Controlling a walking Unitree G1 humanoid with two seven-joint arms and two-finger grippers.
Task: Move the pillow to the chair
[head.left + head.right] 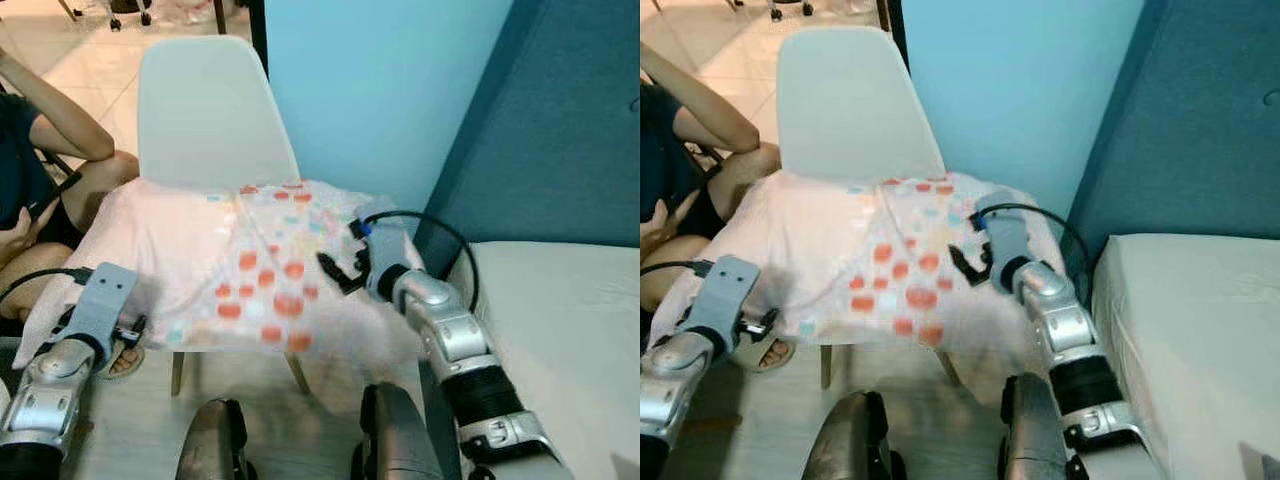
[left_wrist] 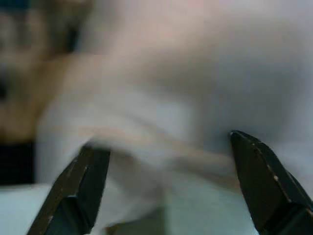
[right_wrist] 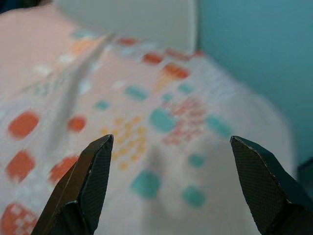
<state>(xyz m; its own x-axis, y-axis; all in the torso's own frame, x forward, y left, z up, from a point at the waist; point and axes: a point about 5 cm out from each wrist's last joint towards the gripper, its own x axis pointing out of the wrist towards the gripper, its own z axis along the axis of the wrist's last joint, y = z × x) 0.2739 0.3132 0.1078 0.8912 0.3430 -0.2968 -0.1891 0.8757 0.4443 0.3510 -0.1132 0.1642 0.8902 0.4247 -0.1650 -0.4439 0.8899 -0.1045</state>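
A pale pink pillow [image 1: 200, 260] with orange and teal spots lies across the seat of a white plastic chair [image 1: 205, 110], overhanging both sides. My right gripper [image 1: 340, 272] hovers open just above the pillow's right part, its black fingers [image 3: 80, 188] spread over the spotted fabric [image 3: 146, 117]. My left gripper [image 1: 128, 332] is at the pillow's front left corner, open, with the blurred pink cloth [image 2: 161, 98] close before its fingers [image 2: 78, 188]. Neither gripper holds anything.
A person [image 1: 45, 170] sits left of the chair, knee and arm close to the pillow's left edge. A light blue wall [image 1: 400, 90] stands behind, a dark teal headboard [image 1: 560, 130] and a white mattress [image 1: 560, 320] on the right.
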